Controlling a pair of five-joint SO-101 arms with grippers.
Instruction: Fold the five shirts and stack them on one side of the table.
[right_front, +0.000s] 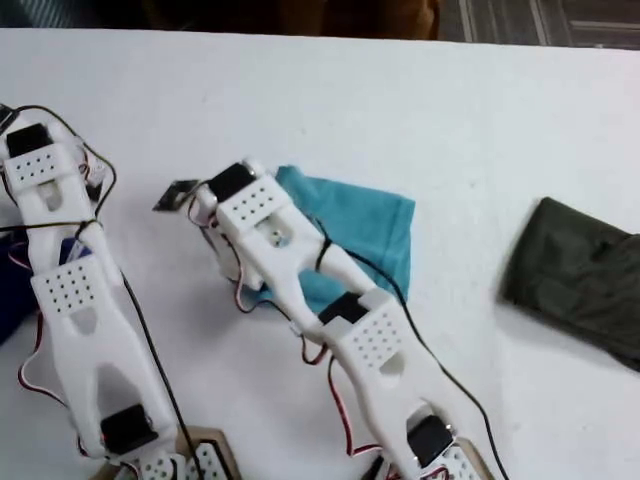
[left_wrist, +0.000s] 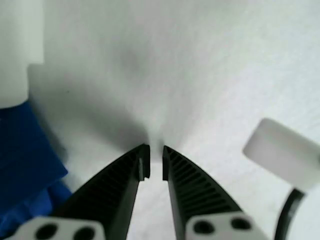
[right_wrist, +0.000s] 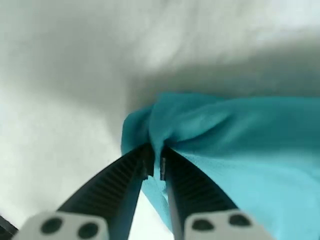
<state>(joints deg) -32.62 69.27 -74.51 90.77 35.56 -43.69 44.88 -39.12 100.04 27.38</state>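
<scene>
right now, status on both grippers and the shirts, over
Right gripper shut on teal shirt, at its edge. Left gripper shut, empty, over table beside blue shirt. Dark green shirt lies apart, not in the way.

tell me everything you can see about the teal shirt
The teal shirt is plain, soft-looking cloth, lying flattened in a rough rectangle near the middle of the white table. In the high view the right arm crosses over it and hides its near side. One corner is bunched into a ridge, pinched in the right gripper. The dark green shirt lies apart from it.
</scene>
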